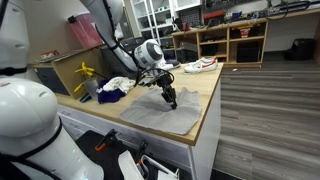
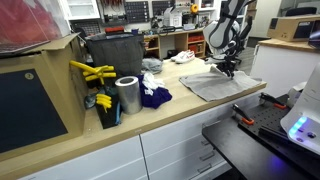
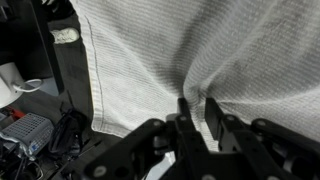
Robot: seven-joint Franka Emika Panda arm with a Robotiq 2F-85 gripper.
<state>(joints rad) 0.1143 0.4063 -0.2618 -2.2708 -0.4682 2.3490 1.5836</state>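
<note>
Our pincer [image 3: 197, 115] stood with its fingers nearly together, opening around a fold of cloth [image 3: 180, 50]. We saw the counter [image 1: 207, 100] bearing that cloth, spread near its edge, with a smaller blue rag [image 2: 155, 97] nearby.

cloth [image 3: 150, 50]: pale grey, finely ribbed | rag [image 2: 155, 97]: dark blue

In an exterior view the gripper [image 2: 228, 68] sits on a towel [image 2: 212, 85] spread on the counter [image 2: 190, 112], with a rag [image 2: 153, 96] between towel and can [image 2: 127, 95] and a shoe [image 2: 183, 57] behind.
</note>
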